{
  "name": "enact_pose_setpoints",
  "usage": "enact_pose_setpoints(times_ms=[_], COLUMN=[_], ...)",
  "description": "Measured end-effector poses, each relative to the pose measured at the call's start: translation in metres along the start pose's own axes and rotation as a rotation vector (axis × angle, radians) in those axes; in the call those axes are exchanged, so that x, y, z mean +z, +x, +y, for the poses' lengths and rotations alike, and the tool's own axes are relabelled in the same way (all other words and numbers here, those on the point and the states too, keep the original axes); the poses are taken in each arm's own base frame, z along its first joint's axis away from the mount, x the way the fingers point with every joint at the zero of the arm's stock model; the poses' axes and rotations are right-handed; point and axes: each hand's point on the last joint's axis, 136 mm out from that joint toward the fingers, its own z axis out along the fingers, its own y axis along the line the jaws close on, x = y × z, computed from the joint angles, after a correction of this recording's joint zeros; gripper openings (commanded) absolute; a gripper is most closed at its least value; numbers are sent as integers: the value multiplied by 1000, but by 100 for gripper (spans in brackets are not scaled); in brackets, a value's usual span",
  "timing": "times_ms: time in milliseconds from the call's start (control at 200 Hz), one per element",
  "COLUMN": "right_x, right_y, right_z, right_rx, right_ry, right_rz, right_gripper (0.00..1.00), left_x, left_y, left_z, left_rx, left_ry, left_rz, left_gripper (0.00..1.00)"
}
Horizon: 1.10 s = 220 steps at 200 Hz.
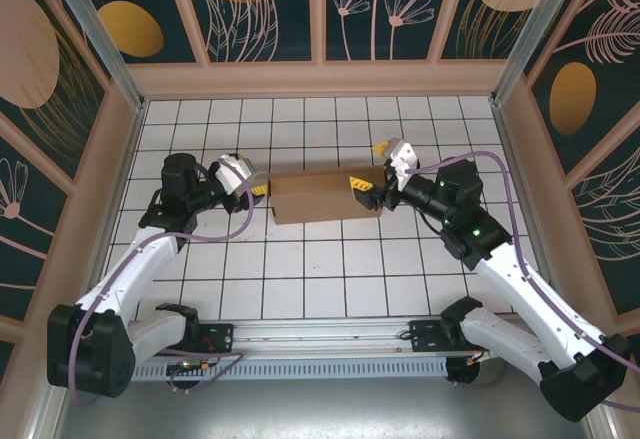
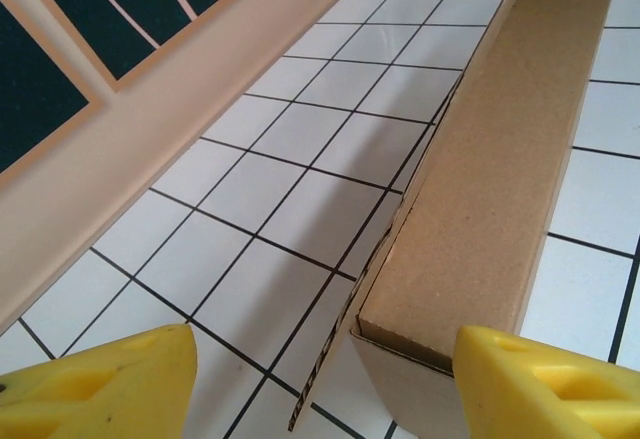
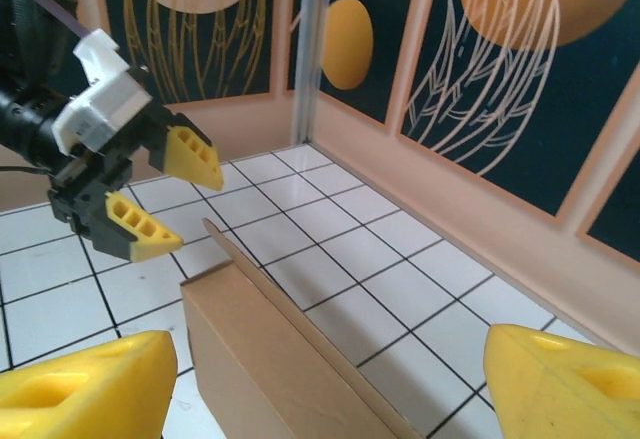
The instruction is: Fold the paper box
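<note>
the paper box (image 1: 325,196) lies lengthwise between the arms, an end facing each. left jaws and right jaws gape empty, the left nearer.

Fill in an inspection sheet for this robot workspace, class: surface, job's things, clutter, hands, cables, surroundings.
Surface: white tiled table with black grid lines.
Job's things: paper box, long and brown, lying mid-table, a loose flap along its far side.
Clutter: nothing seen.
Hands: left hand open at the box's left end; right hand open, fingers above its right end.
Cables: purple cables, one looping on each side.
Surroundings: peach-framed walls with dark leaf panels.
</note>
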Motion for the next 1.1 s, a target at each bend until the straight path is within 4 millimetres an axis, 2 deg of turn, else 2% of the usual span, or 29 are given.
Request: enact_pose_setpoints(times_ms=[215, 435, 530, 696, 826, 961, 1101], right_x=[-1, 3, 6, 5, 5, 6, 6], right_y=[8, 29, 30, 16, 17, 22, 25], right_z=[-11, -26, -32, -52, -55, -58, -62], right_rx=[1, -70, -90, -119, -141, -139, -144], right_ry=[69, 139, 152, 197, 204, 209, 221], right_rz=[29, 133, 172, 182, 199, 214, 228], right_gripper=[78, 68, 66, 66, 65, 63, 62], left_x=[9, 12, 12, 14, 14, 16, 23], left_y=[5, -5, -6, -2, 0, 4, 15], left_z=[-3, -2, -1, -3, -3, -3, -4], left_rx=[-13, 13, 19, 10, 7, 1, -21], left_ry=[51, 81, 86, 94, 96, 96, 113], left_rz=[5, -12, -14, 0, 8, 17, 41], left_gripper=[55, 30, 29, 35, 37, 33, 24])
